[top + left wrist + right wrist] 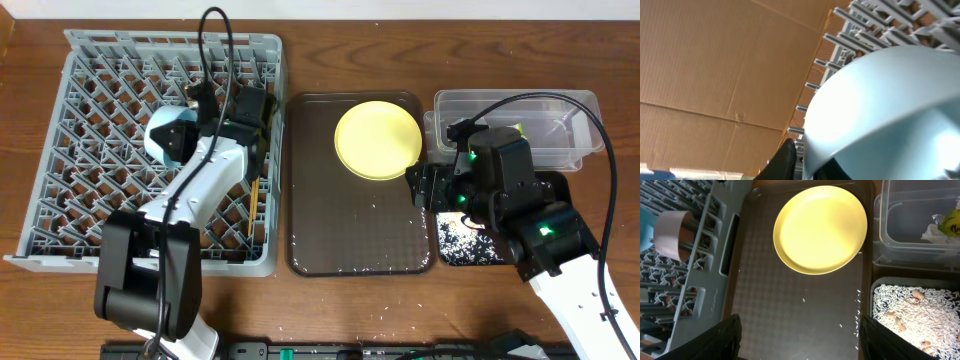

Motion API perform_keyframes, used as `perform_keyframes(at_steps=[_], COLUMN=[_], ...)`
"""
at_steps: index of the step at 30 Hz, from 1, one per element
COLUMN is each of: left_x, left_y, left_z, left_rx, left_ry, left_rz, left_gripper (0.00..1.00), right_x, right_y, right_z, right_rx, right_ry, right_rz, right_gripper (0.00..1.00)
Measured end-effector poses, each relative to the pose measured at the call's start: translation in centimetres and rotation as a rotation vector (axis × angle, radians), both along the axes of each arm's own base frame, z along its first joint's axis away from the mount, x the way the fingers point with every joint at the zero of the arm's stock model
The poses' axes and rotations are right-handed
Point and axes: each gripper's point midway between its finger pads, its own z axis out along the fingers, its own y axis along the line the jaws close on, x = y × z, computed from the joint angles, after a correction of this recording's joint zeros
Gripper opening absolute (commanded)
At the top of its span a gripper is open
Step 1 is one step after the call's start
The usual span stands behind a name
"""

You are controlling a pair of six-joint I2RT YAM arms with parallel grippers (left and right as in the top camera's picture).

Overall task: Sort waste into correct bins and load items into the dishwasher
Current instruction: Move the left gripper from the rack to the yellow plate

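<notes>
My left gripper (196,133) is shut on the rim of the light-blue bowl (165,140), holding it tilted over the grey dish rack (100,210). The bowl (880,105) fills the right part of the left wrist view, with one finger on each side of its rim. A white cup (672,227) and the chopsticks (256,205) are in the rack. The yellow plate (377,140) lies on the brown tray (350,240). My right gripper (800,345) is open and empty above that tray's right side. The clear tub (560,140) holds paper bits and the green wrapper (952,220). The black tray (920,315) holds grains.
A few loose grains (857,322) lie on the brown tray near its right edge. The right arm (520,200) covers much of the black tray in the overhead view. I see no small white bowl.
</notes>
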Motion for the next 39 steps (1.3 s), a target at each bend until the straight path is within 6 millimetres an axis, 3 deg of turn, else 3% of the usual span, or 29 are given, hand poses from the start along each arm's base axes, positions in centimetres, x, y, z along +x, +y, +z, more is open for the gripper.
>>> perform_keyframes(at_steps=[4, 8, 11, 16, 18, 21, 26, 27, 28, 30, 32, 36, 39], left_x=[-0.2, -0.6, -1.5, -3.0, -3.5, -3.0, -1.7, -1.7, -1.5, -0.8, -0.2, 0.1, 0.3], left_y=[-1.1, -2.4, -3.8, -5.1, -6.6, -11.0, -22.6, -24.0, -26.7, -29.4, -31.5, -32.8, -33.0], left_z=[-0.2, -0.8, -1.3, 1.1, 2.4, 2.1, 1.1, 0.6, -0.8, -2.9, -6.2, -11.8, -13.5], left_rx=[0.000, -0.019, -0.134, -0.388, -0.552, -0.822, -1.229, -1.263, -1.322, -1.378, -1.425, -1.473, -1.486], left_ry=[0.029, 0.075, 0.097, -0.013, -0.080, -0.101, -0.025, -0.003, 0.037, 0.062, 0.098, 0.156, 0.160], left_rz=[-0.030, -0.068, -0.106, -0.156, -0.211, -0.337, -0.622, -0.644, -0.675, -0.682, -0.642, -0.535, -0.495], left_gripper=[0.53, 0.57, 0.63, 0.66, 0.64, 0.60, 0.58, 0.58, 0.58, 0.63, 0.64, 0.63, 0.52], right_x=[0.0, 0.0, 0.0, 0.0, 0.0, 0.0, 0.0, 0.0, 0.0, 0.0, 0.0, 0.0, 0.0], right_y=[0.0, 0.0, 0.0, 0.0, 0.0, 0.0, 0.0, 0.0, 0.0, 0.0, 0.0, 0.0, 0.0], right_z=[0.0, 0.0, 0.0, 0.0, 0.0, 0.0, 0.0, 0.0, 0.0, 0.0, 0.0, 0.0, 0.0], right_rx=[0.000, 0.000, 0.000, 0.000, 0.000, 0.000, 0.000, 0.000, 0.000, 0.000, 0.000, -0.001, -0.001], right_ry=[0.000, 0.000, 0.001, 0.000, 0.000, 0.000, -0.001, -0.001, 0.000, 0.001, 0.000, 0.002, 0.002], right_rz=[0.000, 0.000, 0.000, 0.000, 0.000, 0.000, 0.000, 0.000, 0.000, 0.000, 0.000, 0.000, 0.000], right_gripper=[0.73, 0.73, 0.73, 0.73, 0.73, 0.73, 0.73, 0.73, 0.73, 0.73, 0.74, 0.74, 0.74])
